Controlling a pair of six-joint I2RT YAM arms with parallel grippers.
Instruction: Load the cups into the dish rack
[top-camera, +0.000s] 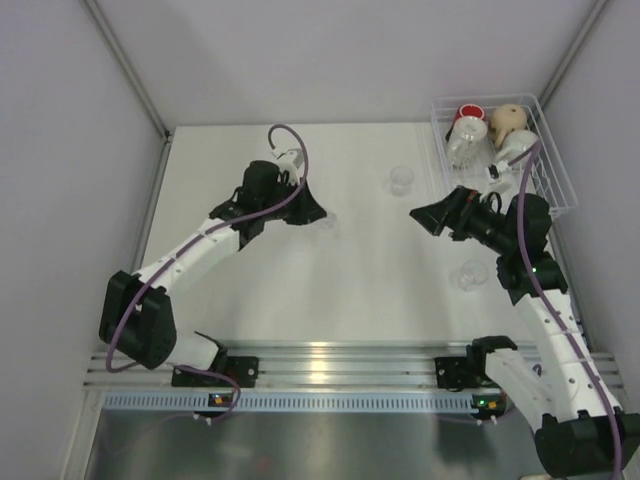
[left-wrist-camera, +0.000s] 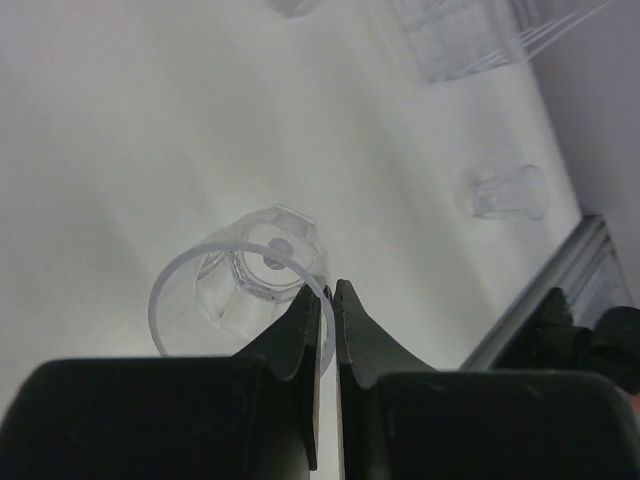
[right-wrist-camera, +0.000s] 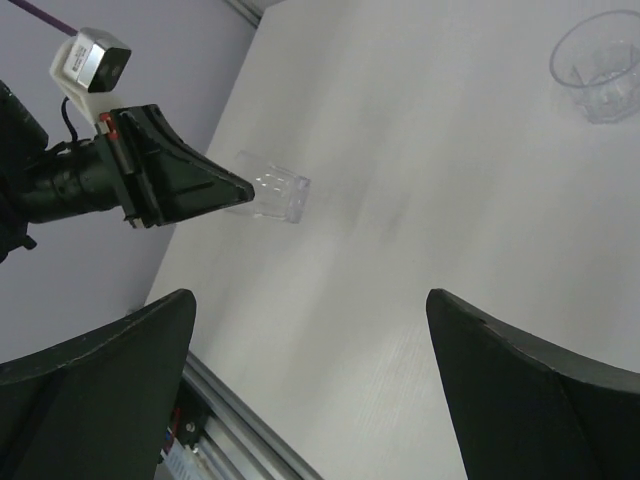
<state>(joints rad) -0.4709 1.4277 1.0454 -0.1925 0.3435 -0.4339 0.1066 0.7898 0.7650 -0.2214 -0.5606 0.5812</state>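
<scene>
Left gripper (left-wrist-camera: 328, 293) clamps a tumbler (left-wrist-camera: 245, 285) by the rim; right gripper (right-wrist-camera: 310, 300) gapes empty. Rack (top-camera: 557, 165) at two o'clock holds four cups (top-camera: 508, 120); three tumblers (top-camera: 400, 180) left.

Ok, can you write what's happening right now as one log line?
left gripper: shut on glass tumbler rim | right gripper: open, empty | dish rack: red cup, beige mug, others inside | table: far tumbler, near tumbler

The worktop (top-camera: 350, 285) I saw was plain white. At its far right the dish rack (top-camera: 562, 192) was white wire, with a red cup (top-camera: 470, 113) and a beige mug (top-camera: 508, 121) inside. The tumbler (left-wrist-camera: 245, 290) was clear glass, my left hand (left-wrist-camera: 328, 300) black, the arm's cable (top-camera: 286, 126) purple, its links (top-camera: 195, 252) white.
</scene>
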